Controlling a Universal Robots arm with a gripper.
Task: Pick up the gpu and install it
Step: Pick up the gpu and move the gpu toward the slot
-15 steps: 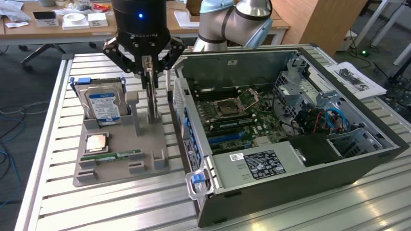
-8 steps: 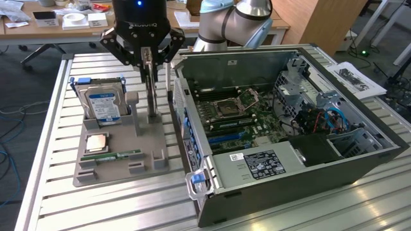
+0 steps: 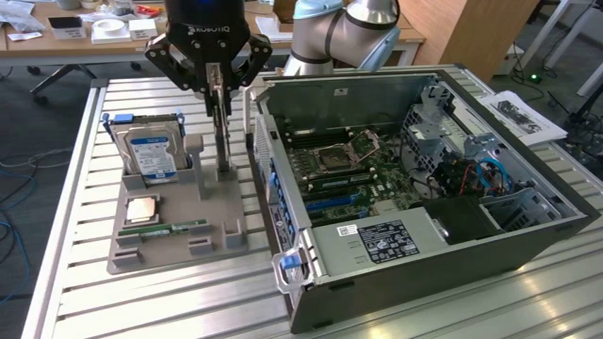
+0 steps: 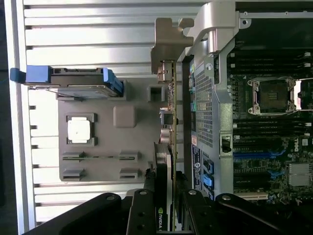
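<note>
My gripper is clamped on the gpu, which stands on edge over the grey tray, upper left of centre. Pinched near its top edge, it could swing and knock the computer case close beside it

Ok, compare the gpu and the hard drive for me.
The gpu is a thin dark card; the hard drive is a boxy silver block with a blue-white label. The gripper grips the gpu; the hard drive stands free. The gpu is beside the case, the hard drive farther off. Both stand upright at the gray tray.
</note>
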